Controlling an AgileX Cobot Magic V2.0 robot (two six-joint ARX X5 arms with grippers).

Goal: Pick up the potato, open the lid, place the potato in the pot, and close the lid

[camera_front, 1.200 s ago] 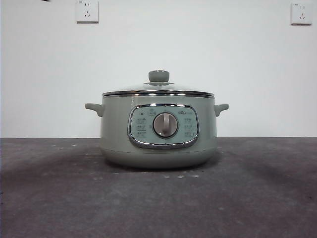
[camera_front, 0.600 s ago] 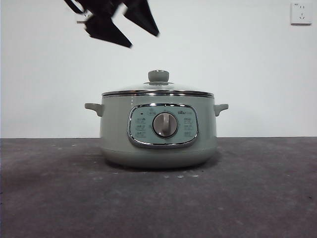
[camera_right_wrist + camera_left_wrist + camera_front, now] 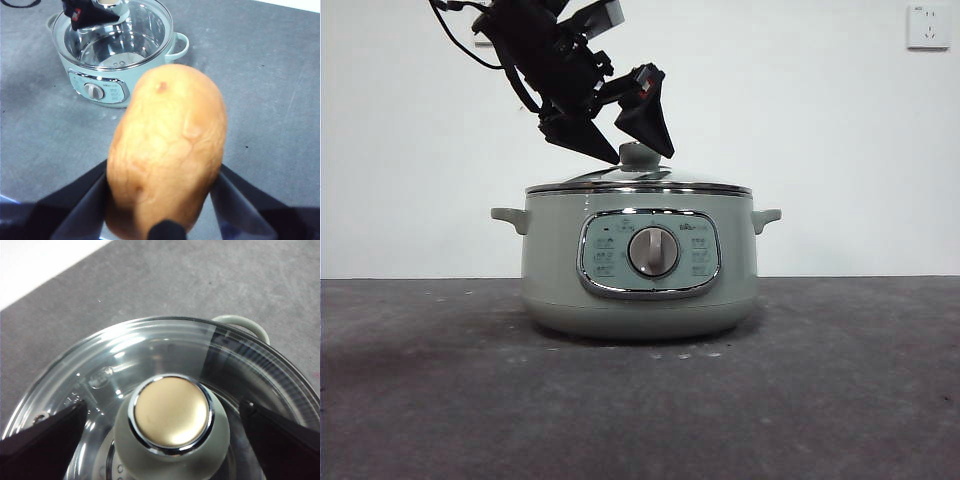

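Note:
The sage-green pot (image 3: 550, 280) stands mid-table with its glass lid (image 3: 640, 186) on. My left gripper (image 3: 638, 156) has come in from the upper left, and its open jaws stand on either side of the lid's green knob (image 3: 172, 412), not touching it. The left wrist view looks down on the lid (image 3: 150, 345), with the left gripper (image 3: 161, 410) around the knob. My right gripper (image 3: 160, 200) is shut on the orange-brown potato (image 3: 167, 150) and holds it in the air, some way from the pot (image 3: 100, 92). It is out of the front view.
The pot stands on a grey tabletop (image 3: 840, 380) before a white wall with a socket (image 3: 928, 27) at the upper right. One pot side handle (image 3: 240, 322) shows past the lid's rim.
The left arm came into the front view from the top left and came down until its open jaws flank the lid's knob. The pot and lid have not moved.

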